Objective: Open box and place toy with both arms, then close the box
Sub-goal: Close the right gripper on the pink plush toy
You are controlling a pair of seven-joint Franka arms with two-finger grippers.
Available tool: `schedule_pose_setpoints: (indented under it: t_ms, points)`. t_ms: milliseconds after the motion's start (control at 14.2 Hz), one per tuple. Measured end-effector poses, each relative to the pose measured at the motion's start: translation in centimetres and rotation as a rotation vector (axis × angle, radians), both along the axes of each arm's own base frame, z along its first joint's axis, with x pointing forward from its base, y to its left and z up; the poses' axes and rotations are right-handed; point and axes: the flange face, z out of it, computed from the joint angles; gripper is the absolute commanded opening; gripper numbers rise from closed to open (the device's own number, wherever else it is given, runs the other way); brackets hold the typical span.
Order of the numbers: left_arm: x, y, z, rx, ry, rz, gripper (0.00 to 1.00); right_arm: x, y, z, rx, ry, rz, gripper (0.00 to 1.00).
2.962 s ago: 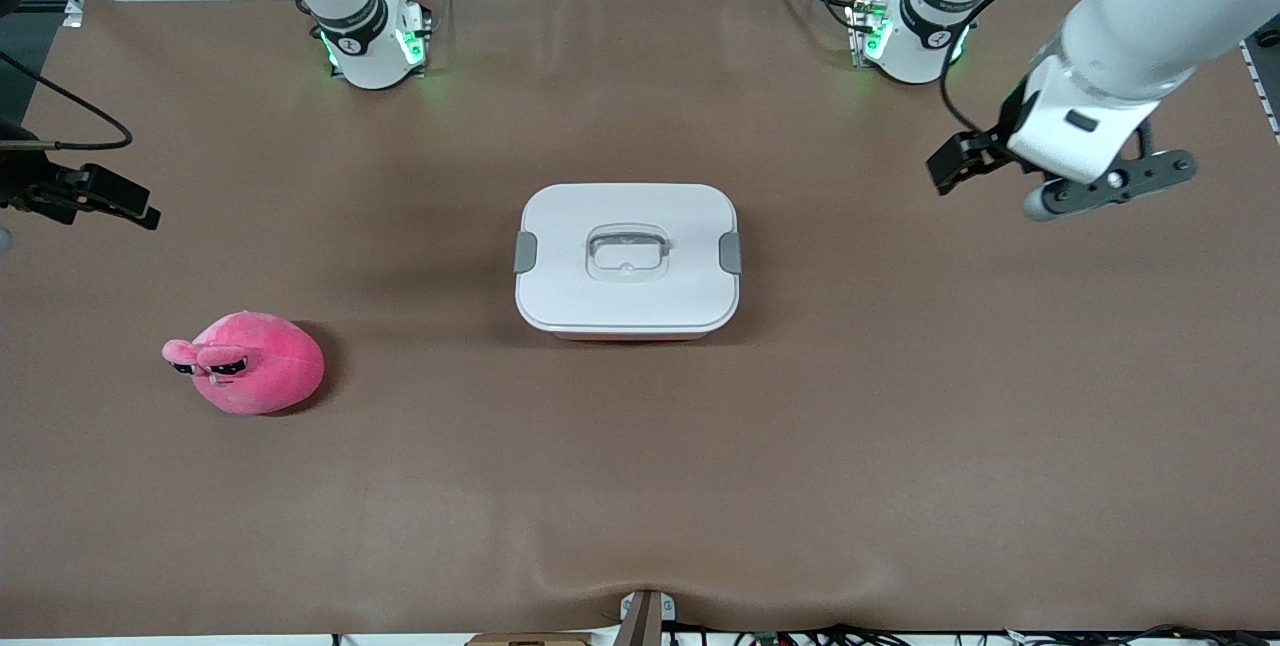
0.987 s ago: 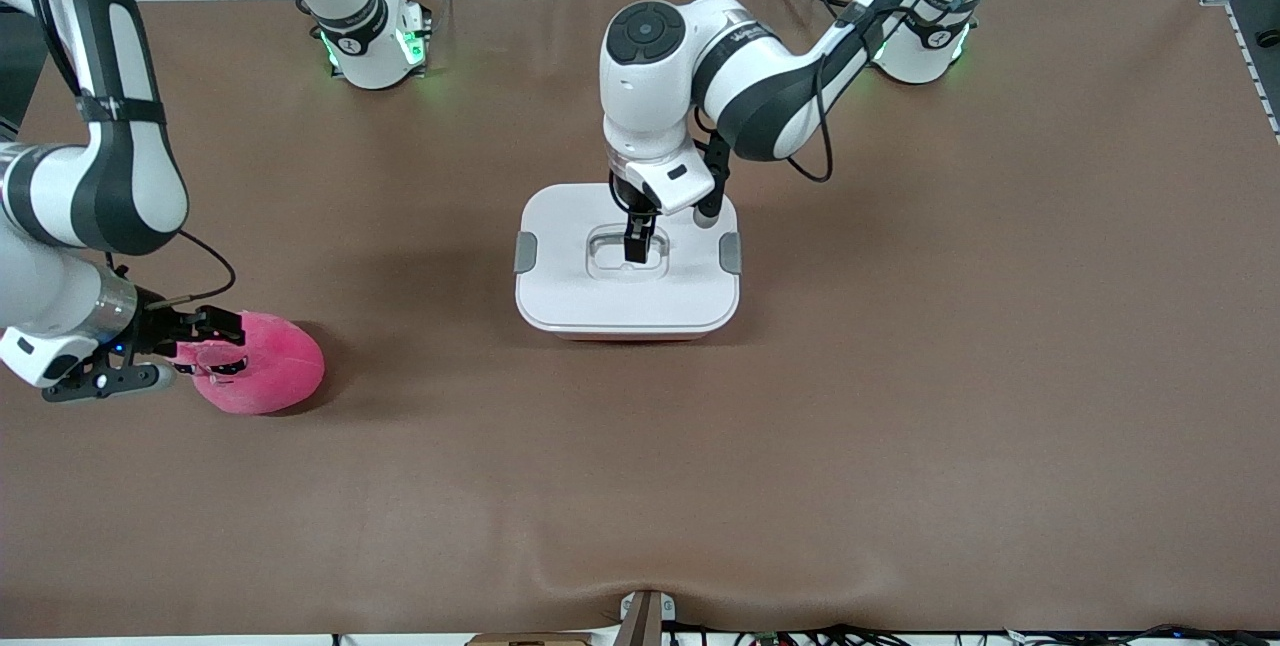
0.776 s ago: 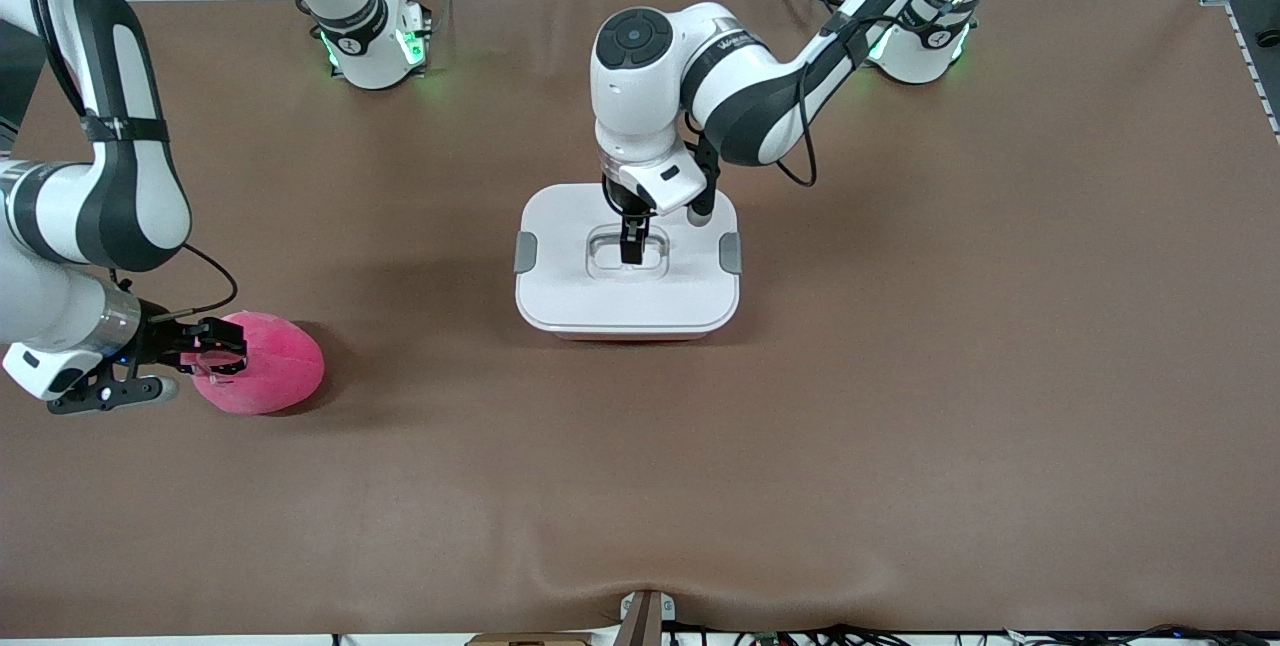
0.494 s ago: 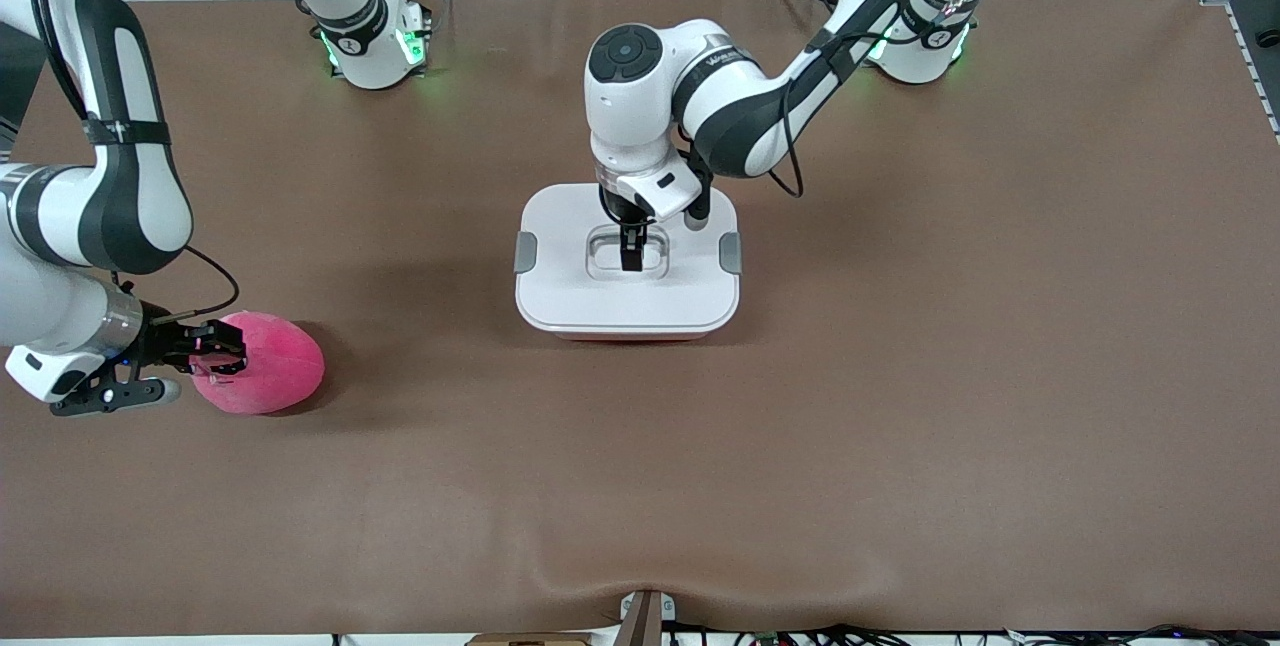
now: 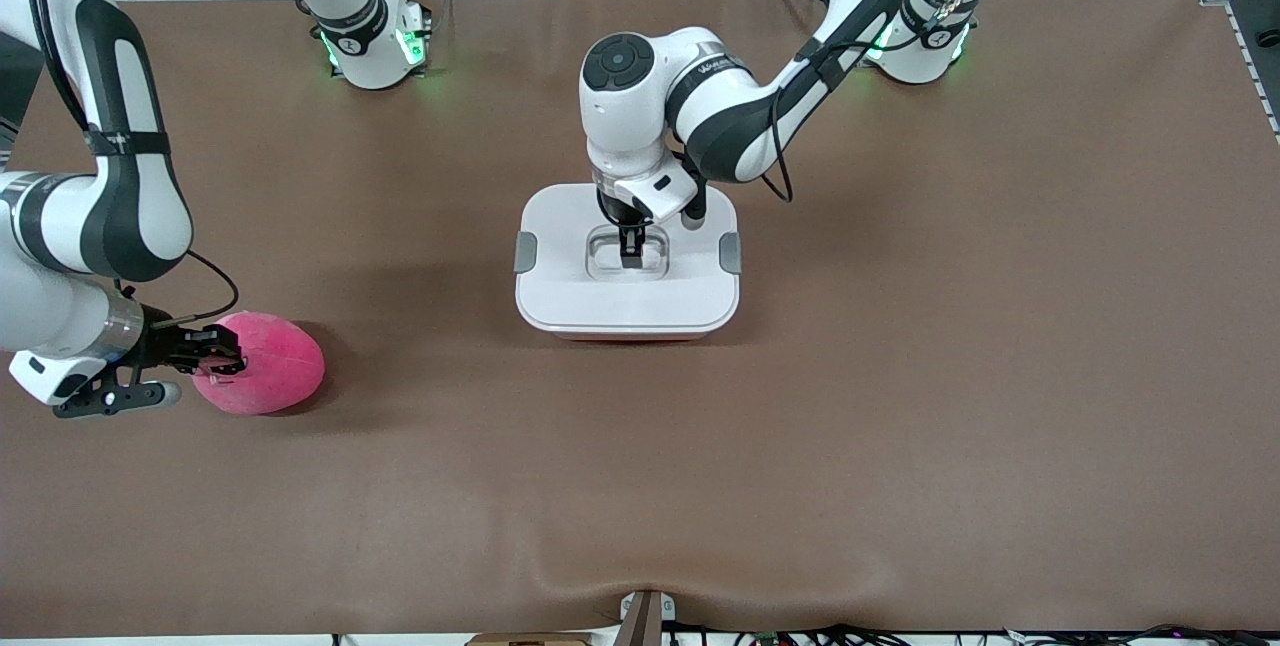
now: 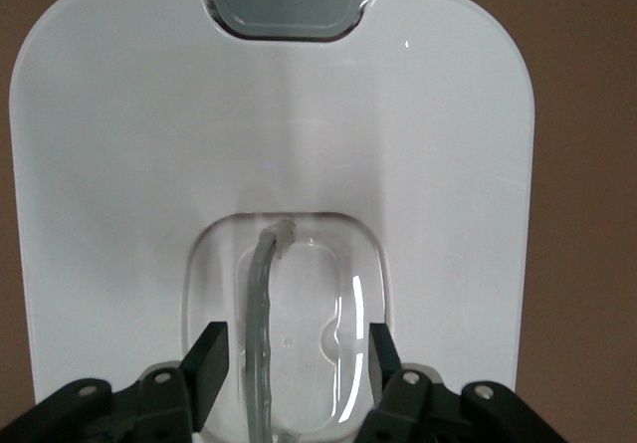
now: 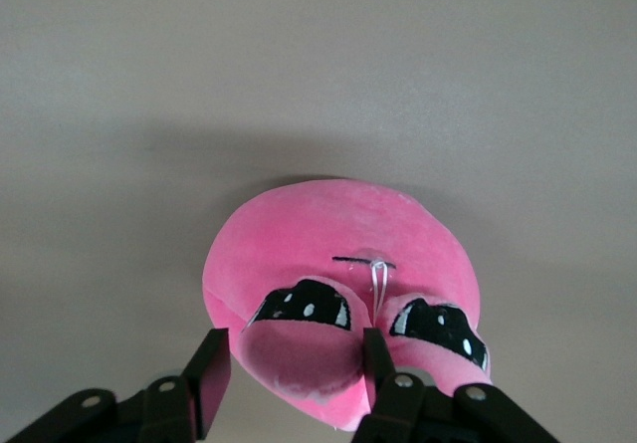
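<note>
The reddish box (image 5: 627, 326) stands mid-table with its white lid (image 5: 570, 226) on and both grey clips (image 5: 525, 253) down. My left gripper (image 5: 632, 251) is low in the lid's handle recess. In the left wrist view it (image 6: 297, 363) is open, its fingers (image 6: 212, 368) either side of the clear handle (image 6: 261, 314). The hot-pink toy (image 5: 275, 366) lies toward the right arm's end of the table. My right gripper (image 5: 215, 356) is at its ear end. In the right wrist view it (image 7: 292, 373) is open around one ear (image 7: 299, 358), below the dark eyes (image 7: 304, 304).
The brown table (image 5: 900, 376) stretches wide around the box. The two arm bases (image 5: 370, 36) stand along the edge farthest from the front camera. A small mount (image 5: 643, 616) sits at the edge nearest it.
Both arms came in from the table's ends. Over the last second my left gripper sank into the handle recess and my right gripper settled around the toy's ear.
</note>
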Motion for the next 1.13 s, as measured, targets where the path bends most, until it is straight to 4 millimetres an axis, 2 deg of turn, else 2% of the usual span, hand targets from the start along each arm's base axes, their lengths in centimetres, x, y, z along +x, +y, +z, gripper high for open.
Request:
schedule_pose_setpoints:
  t_ms: [71,212,353,494,564,846,1128]
  points:
    - [0.06,0.04,-0.08,0.001,0.0,0.001,0.54,0.06,0.06,-0.17,0.0,-0.001,0.001,0.41]
    - [0.15,0.09,-0.1,0.001,0.0,0.003,0.42,0.11,0.22,-0.24,0.001,-0.003,0.003,0.41]
    - [0.16,0.09,-0.09,0.001,0.0,0.003,0.35,0.12,0.22,-0.23,0.001,-0.003,0.003,0.4]
    - [0.17,0.09,-0.14,0.001,0.0,0.003,0.28,0.11,0.2,-0.23,0.001,-0.003,0.005,0.13]
    - [0.2,0.12,-0.18,0.001,0.001,0.004,0.2,0.11,0.2,-0.23,0.001,-0.003,0.006,0.0]
    - [0.23,0.13,-0.29,0.002,0.002,0.004,0.02,0.11,0.21,-0.23,0.001,-0.003,0.009,0.0]
    - [0.21,0.11,-0.25,0.002,0.002,0.003,0.0,0.33,0.28,0.18,0.001,-0.012,0.026,0.0]
